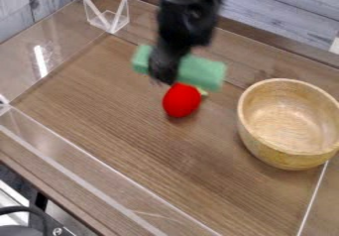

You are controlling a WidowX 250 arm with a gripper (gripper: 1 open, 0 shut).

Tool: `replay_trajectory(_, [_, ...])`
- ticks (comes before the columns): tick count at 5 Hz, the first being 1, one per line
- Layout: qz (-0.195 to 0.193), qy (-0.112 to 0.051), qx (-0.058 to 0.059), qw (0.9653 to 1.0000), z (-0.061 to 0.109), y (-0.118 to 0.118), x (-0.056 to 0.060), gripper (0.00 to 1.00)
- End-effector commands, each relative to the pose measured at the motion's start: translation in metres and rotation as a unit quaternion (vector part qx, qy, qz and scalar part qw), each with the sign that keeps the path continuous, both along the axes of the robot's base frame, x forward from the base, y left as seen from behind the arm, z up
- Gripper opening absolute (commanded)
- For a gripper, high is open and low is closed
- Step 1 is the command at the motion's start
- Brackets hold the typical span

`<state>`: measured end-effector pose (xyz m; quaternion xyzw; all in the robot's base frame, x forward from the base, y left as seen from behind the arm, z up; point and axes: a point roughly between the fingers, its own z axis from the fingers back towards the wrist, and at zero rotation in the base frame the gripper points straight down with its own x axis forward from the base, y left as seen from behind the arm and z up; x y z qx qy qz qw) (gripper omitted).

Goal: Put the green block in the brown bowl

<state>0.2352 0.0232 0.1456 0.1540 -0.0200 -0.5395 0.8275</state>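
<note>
Status: the task is partly done. The block (pixel 189 71) is off the table and carried by the gripper (pixel 163 71), whose fingers are clamped on the block's left end; the right end sticks out free to the right. The picture is blurred at the fingers, so the exact contact line cannot be read, but nothing else supports the block.

Location: the block hangs in the air above and just behind the strawberry (pixel 181 99), over the middle of the table (pixel 93 131). It is well apart from the bowl (pixel 265 141), which stands at the right side, upright and empty.

Done, as I judge it: pickup and lift.

Left: carry the block rightward and toward the near side until it is over the bowl, lower it, release, withdraw.

Risk noted: the block is held near one end and looks about as long as the bowl's hollow is wide, so it may end up propped on the rim rather than lying inside.
</note>
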Motion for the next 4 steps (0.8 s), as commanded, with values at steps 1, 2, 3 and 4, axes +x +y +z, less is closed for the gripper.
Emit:
replay_trajectory(1, [0.001, -0.03, 0.005, 0.9995, 0.033, 0.027, 0.002, 0.0])
replay_trajectory(2, [0.003, -0.031, 0.012, 0.9995, 0.049, 0.058, 0.0, 0.0])
replay_trajectory(3, [0.02, -0.028, 0.01, 0.9994, 0.046, 0.068, -0.002, 0.0])
replay_trajectory(4, [0.042, -0.024, 0.012, 0.9988, 0.043, 0.062, -0.007, 0.0])
